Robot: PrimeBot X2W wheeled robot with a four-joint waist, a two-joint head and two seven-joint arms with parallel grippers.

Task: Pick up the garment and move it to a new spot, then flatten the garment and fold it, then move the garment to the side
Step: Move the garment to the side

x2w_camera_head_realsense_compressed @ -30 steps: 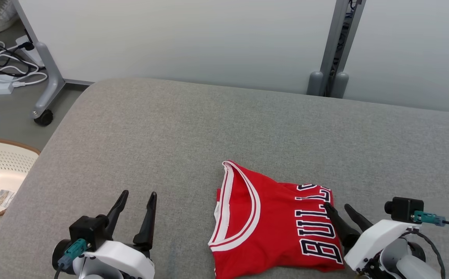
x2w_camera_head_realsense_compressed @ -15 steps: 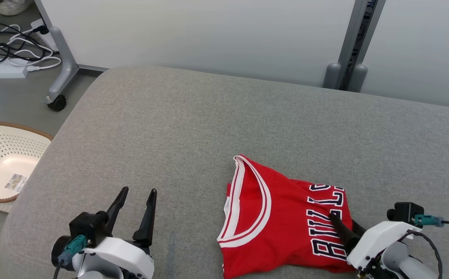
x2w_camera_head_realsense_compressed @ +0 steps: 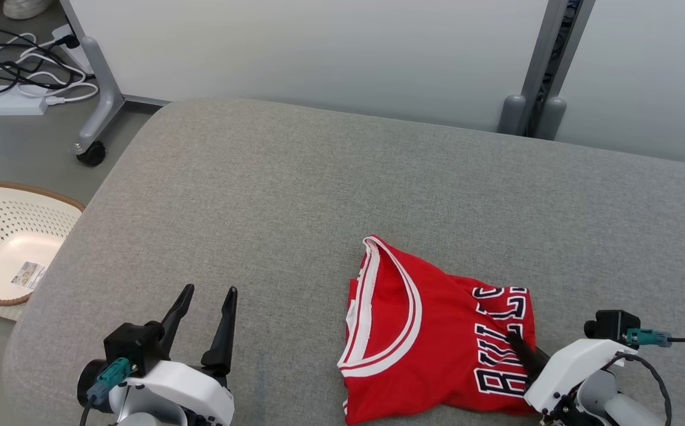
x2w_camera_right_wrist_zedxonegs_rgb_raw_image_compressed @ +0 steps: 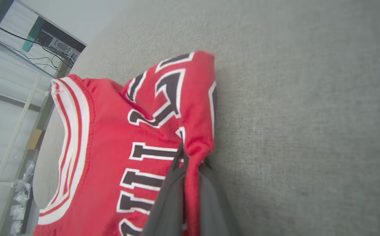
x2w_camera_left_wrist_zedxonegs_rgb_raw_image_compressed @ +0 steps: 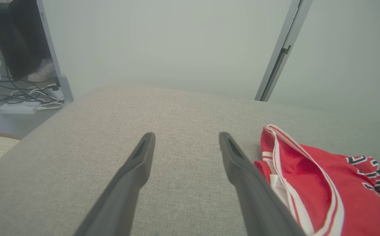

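The garment (x2w_camera_head_realsense_compressed: 431, 331) is a red jersey with white trim and dark lettering, lying folded on the grey cushion near its front edge. My right gripper (x2w_camera_head_realsense_compressed: 520, 346) is shut on the garment's right edge; in the right wrist view the fabric (x2w_camera_right_wrist_zedxonegs_rgb_raw_image_compressed: 150, 131) is pinched between the two dark fingers (x2w_camera_right_wrist_zedxonegs_rgb_raw_image_compressed: 173, 196). My left gripper (x2w_camera_head_realsense_compressed: 203, 307) stands open above the bare cushion to the garment's left, holding nothing. In the left wrist view the garment (x2w_camera_left_wrist_zedxonegs_rgb_raw_image_compressed: 324, 183) lies to the right of the open fingers (x2w_camera_left_wrist_zedxonegs_rgb_raw_image_compressed: 134, 170).
The grey cushion (x2w_camera_head_realsense_compressed: 319, 195) reaches far back and to both sides. A white perforated basket (x2w_camera_head_realsense_compressed: 5, 248) sits on the floor at the left. Cables and a power strip (x2w_camera_head_realsense_compressed: 8, 103) lie beyond, by a castor leg (x2w_camera_head_realsense_compressed: 91, 151). A grey post (x2w_camera_head_realsense_compressed: 535, 112) stands at the back right.
My right gripper has closed on the garment's right edge, bunching the fabric. The head camera has shifted, so the scene sits further right. The left gripper has stayed put.
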